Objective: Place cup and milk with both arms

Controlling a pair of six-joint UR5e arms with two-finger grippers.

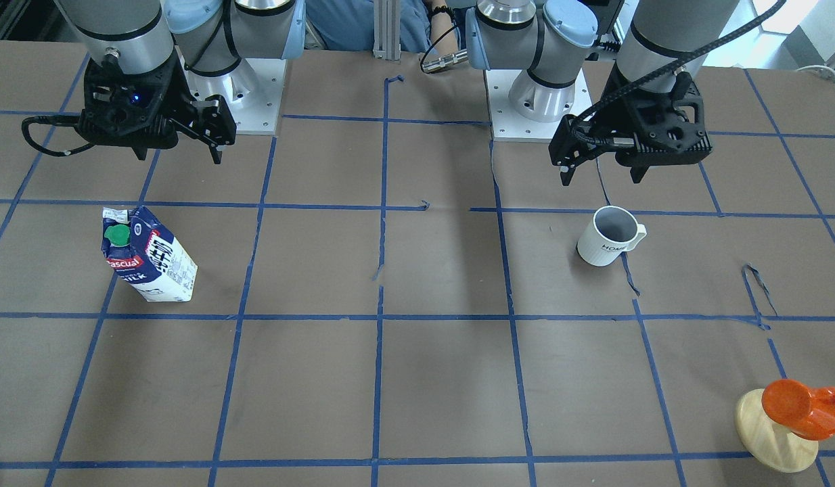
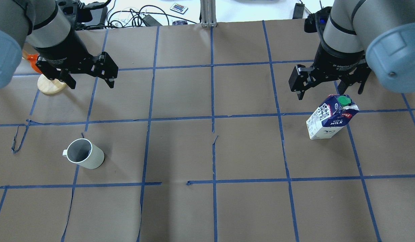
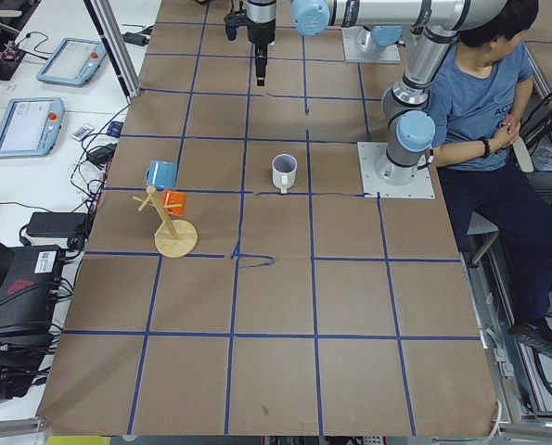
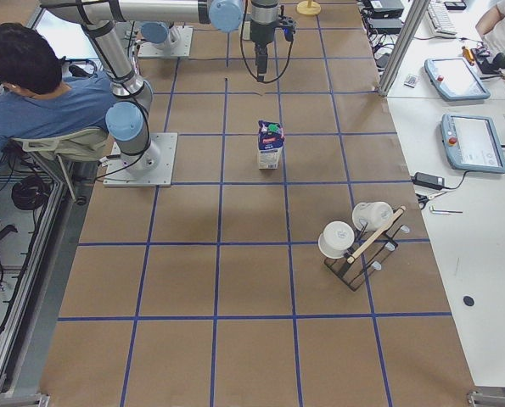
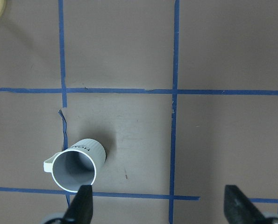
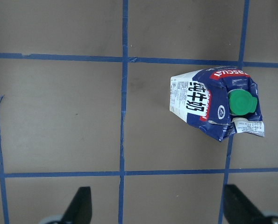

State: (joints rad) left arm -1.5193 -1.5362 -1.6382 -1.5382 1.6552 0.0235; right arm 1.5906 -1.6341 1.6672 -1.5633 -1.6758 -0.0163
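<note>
The white smooth cup [image 2: 83, 154] stands upright on the table's left half, "HOME" lettering showing in the front view [image 1: 605, 238]. My left gripper [image 2: 92, 84] hangs open and empty high above it. In the left wrist view the cup [image 5: 78, 163] lies low and left, by one fingertip [image 5: 81, 205]. The milk carton [image 2: 330, 117] stands upright on the right half, green cap on top. My right gripper [image 2: 328, 94] hangs open and empty high above it. The right wrist view shows the carton [image 6: 213, 105] right of centre.
A wooden mug tree [image 1: 776, 433] with an orange mug [image 1: 800, 406] stands at the table's far left edge. A black rack [image 4: 358, 246] with white cups stands far right. A seated person [image 3: 480, 93] is behind the arm bases. Blue tape grids the brown table [image 2: 211, 151].
</note>
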